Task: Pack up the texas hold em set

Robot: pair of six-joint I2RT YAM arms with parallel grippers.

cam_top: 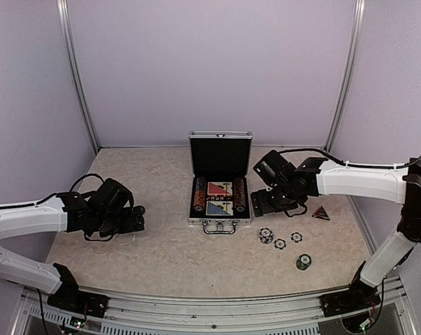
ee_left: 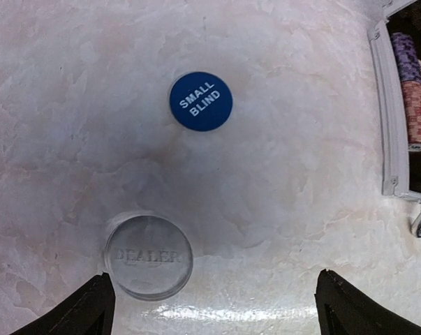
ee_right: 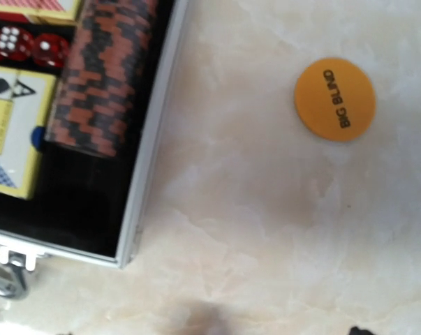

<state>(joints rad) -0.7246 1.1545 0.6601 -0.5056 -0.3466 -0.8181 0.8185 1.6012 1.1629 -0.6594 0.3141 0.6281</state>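
Comparing your wrist views: left has SMALL BLIND disc (ee_left: pixel 201 101), DEALER disc (ee_left: pixel 148 257), left gripper (ee_left: pixel 215 296) fingers apart; right has BIG BLIND disc (ee_right: pixel 334 99), right gripper (cam_top: pixel 260 202) fingers can't tell.

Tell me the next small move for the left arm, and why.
Probably centre the open left pincer over the clear DEALER disc and lower onto it. Nothing is between its jaws, and that disc lies flat on the table closest to it, off-centre toward one finger; the blue SMALL BLIND disc lies farther out. Both are outside the open case.
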